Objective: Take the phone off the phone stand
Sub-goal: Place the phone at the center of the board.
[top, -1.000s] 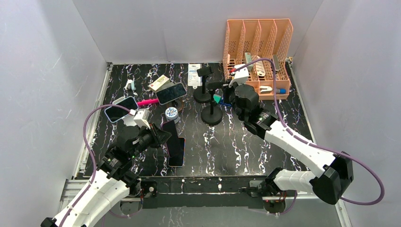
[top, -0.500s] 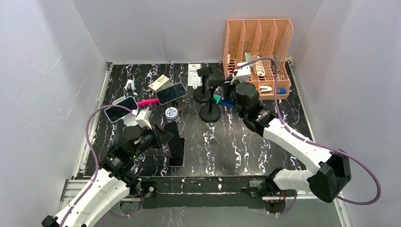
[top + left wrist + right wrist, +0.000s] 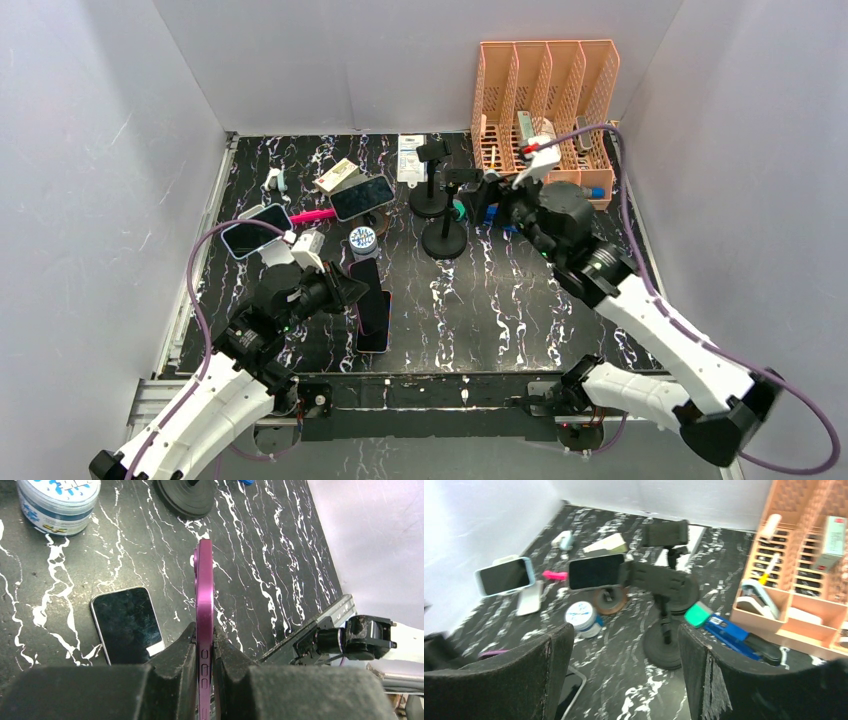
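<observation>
Right wrist view: right gripper (image 3: 626,675) newly sprung wide, empty, backed off the centre-frame stand (image 3: 667,652) (cradle bare); left gripper (image 3: 204,647) clamps the purple phone (image 3: 204,580), so removal looks done.

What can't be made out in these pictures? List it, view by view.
Left wrist: the purple phone shows edge-on only, so its screen is unseen. Its lower end is buried between the left fingers.
Right wrist: the whole view is blurred, and the round tub has an unreadable label.
Top external: the items in the orange organizer are too small to identify.
</observation>
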Robot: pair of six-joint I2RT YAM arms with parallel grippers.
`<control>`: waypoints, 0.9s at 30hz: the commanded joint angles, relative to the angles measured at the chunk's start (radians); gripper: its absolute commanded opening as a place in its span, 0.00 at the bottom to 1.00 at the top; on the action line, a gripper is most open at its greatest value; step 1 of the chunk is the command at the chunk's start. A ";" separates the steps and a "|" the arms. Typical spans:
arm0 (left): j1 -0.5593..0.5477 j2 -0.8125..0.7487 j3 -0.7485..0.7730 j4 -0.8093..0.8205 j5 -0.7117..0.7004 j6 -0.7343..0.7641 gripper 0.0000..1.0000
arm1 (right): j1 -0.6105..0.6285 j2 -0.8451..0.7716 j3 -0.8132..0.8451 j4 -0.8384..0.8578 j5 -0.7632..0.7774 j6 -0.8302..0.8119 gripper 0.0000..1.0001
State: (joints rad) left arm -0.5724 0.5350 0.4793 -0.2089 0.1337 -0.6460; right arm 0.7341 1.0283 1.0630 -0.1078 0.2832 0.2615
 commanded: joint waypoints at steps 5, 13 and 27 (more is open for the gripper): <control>0.000 -0.002 0.017 0.254 0.277 0.013 0.00 | -0.002 -0.203 -0.054 -0.118 -0.514 0.140 0.78; 0.000 0.013 -0.010 0.562 0.481 -0.098 0.00 | -0.002 -0.229 -0.354 0.248 -0.879 0.376 0.77; 0.000 0.094 -0.007 0.763 0.534 -0.196 0.00 | 0.054 -0.132 -0.505 0.704 -0.903 0.642 0.73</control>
State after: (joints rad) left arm -0.5724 0.6140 0.4656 0.4236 0.6323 -0.7986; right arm 0.7521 0.8742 0.5625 0.4294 -0.6319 0.8433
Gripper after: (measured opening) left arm 0.108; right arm 0.736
